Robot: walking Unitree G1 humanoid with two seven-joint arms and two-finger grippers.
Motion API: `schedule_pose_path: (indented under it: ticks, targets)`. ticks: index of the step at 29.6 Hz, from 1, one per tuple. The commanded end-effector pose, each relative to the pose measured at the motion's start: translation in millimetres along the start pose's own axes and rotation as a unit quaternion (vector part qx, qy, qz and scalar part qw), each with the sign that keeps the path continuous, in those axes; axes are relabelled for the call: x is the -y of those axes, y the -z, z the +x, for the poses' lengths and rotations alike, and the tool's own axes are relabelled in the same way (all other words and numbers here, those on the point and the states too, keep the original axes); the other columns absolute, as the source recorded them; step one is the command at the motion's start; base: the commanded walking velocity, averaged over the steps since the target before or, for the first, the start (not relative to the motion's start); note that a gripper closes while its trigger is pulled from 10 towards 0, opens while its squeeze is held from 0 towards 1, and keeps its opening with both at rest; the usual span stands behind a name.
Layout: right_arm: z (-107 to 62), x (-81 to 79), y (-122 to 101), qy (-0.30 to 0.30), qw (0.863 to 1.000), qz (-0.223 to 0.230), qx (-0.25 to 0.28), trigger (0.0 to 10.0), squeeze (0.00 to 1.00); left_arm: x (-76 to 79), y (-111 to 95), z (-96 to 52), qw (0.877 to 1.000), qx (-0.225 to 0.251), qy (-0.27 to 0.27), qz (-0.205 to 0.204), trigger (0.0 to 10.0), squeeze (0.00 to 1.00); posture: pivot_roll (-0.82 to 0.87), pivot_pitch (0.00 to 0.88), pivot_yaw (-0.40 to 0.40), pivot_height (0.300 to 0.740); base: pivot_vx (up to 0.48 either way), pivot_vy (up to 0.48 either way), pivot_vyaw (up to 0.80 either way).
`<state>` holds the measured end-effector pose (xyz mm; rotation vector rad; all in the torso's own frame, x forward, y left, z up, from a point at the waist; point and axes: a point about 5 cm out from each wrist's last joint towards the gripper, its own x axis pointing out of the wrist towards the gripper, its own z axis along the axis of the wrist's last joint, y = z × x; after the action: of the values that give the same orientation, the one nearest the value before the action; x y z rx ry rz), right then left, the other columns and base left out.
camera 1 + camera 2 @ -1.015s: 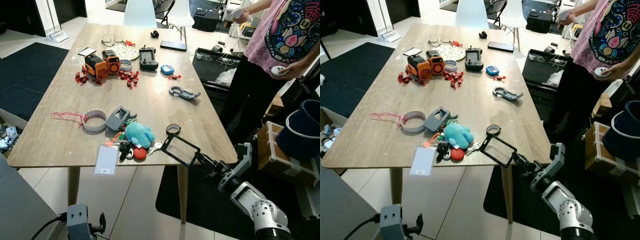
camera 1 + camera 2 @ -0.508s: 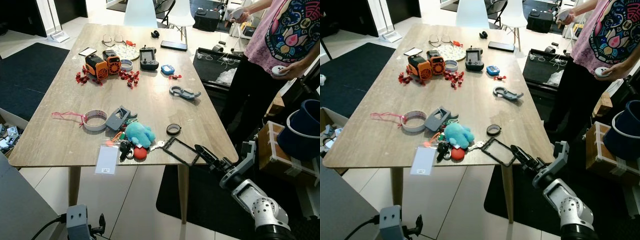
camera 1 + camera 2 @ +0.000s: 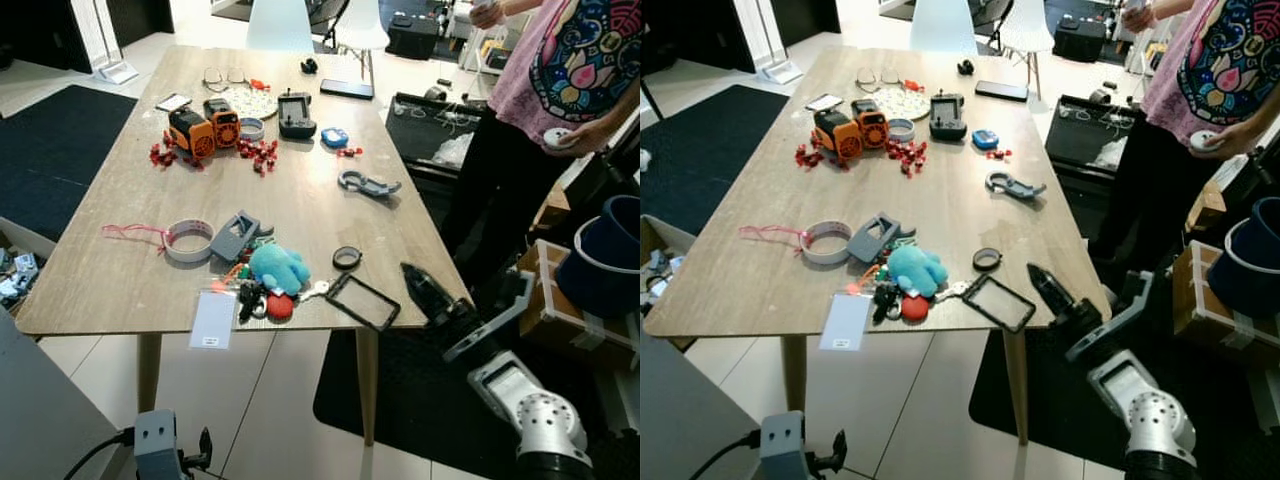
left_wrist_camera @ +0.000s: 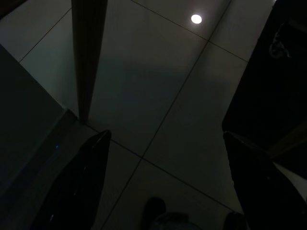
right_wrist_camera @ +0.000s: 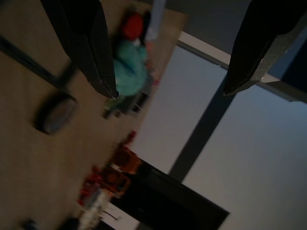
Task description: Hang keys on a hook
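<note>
My right gripper (image 5: 168, 57) hangs off the near right corner of the counter (image 3: 300, 210), and through its wrist camera I see its fingers (image 5: 86, 48) spread wide with nothing between them. The keys (image 3: 262, 300) lie at the counter's near edge beside a teal plush (image 3: 278, 268), just left of a black frame (image 3: 362, 301). My left gripper (image 4: 163, 182) hangs low over the floor (image 4: 158, 96), fingers apart; on the right, a dark bucket (image 3: 605, 260) sits on a box, its contents hidden from me.
</note>
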<state>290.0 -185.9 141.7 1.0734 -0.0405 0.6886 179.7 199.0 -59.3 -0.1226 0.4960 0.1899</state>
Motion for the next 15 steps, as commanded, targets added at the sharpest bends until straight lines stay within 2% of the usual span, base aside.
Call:
schedule_pose_path:
  ticks: [1, 2, 3, 4, 5, 6, 7, 8, 9, 10, 11, 15]
  targets:
    - [4.5, 3.2, -9.7, 0.045, 0.997, -0.065, 0.025, 10.0, 0.00, 0.7, 5.8, -3.0, 1.000, -0.012, 0.000, -0.005, 10.0, 0.00, 0.04, 0.099, -0.063, 0.740, 0.000, 0.000, 0.00]
    - [8.5, 9.4, -13.9, 0.090, 0.988, -0.122, 0.030, 10.0, 0.00, 0.6, 5.7, -2.9, 1.000, -0.012, 0.001, -0.005, 10.0, 0.00, 0.04, 0.099, -0.063, 0.740, 0.000, 0.000, 0.00]
    - [8.5, 9.4, -13.9, 0.090, 0.988, -0.122, 0.030, 10.0, 0.00, 0.6, 5.7, -2.9, 1.000, -0.012, 0.001, -0.005, 10.0, 0.00, 0.04, 0.099, -0.063, 0.740, 0.000, 0.000, 0.00]
    - [10.8, 12.3, -16.9, 0.118, 0.979, -0.161, 0.033, 10.0, 0.00, 0.6, 5.6, -2.8, 1.000, -0.012, 0.001, -0.005, 10.0, 0.00, 0.04, 0.099, -0.063, 0.740, 0.000, 0.000, 0.00]
    - [10.8, 12.3, -16.9, 0.118, 0.979, -0.161, 0.033, 10.0, 0.00, 0.6, 5.6, -2.8, 1.000, -0.012, 0.001, -0.005, 10.0, 0.00, 0.04, 0.099, -0.063, 0.740, 0.000, 0.000, 0.00]
    - [13.2, 20.2, -24.6, 0.173, 0.961, -0.211, 0.038, 10.0, 0.00, 1.0, 5.5, -2.5, 1.000, -0.013, 0.003, -0.004, 10.0, 0.00, 0.04, 0.096, -0.059, 0.740, 0.000, 0.000, 0.00]
    - [13.2, 20.2, -24.6, 0.173, 0.961, -0.211, 0.038, 10.0, 0.00, 1.0, 5.5, -2.5, 1.000, -0.013, 0.003, -0.004, 10.0, 0.00, 0.04, 0.096, -0.059, 0.740, 0.000, 0.000, 0.00]
    - [23.8, 22.6, -42.1, 0.227, 0.910, -0.344, 0.048, 10.0, 0.00, 2.8, 4.8, -1.2, 1.000, -0.015, 0.007, -0.002, 10.0, 0.00, 0.04, 0.095, -0.057, 0.740, 0.000, 0.000, 0.00]
    - [23.8, 22.6, -42.1, 0.227, 0.910, -0.344, 0.048, 10.0, 0.00, 2.8, 4.8, -1.2, 1.000, -0.015, 0.007, -0.002, 10.0, 0.00, 0.04, 0.095, -0.057, 0.740, 0.000, 0.000, 0.00]
    - [28.3, 21.1, -47.6, 0.234, 0.896, -0.372, 0.058, 10.0, 0.00, 3.6, 4.5, -0.7, 1.000, -0.015, 0.008, -0.002, 10.0, 0.00, 0.03, 0.091, -0.055, 0.740, 0.000, 0.000, 0.00]
    - [35.2, 17.2, -50.8, 0.228, 0.890, -0.390, 0.063, 10.0, 0.00, 4.4, 4.1, -0.2, 1.000, -0.015, 0.009, -0.002, 10.0, 0.00, 0.03, 0.091, -0.055, 0.740, 0.000, 0.000, 0.00]
    - [46.5, 12.6, -52.1, 0.218, 0.886, -0.405, 0.061, 10.0, 0.00, 5.2, 3.6, 0.4, 1.000, -0.015, 0.009, -0.001, 10.0, 0.00, 0.03, 0.088, -0.056, 0.740, 0.000, 0.000, 0.00]
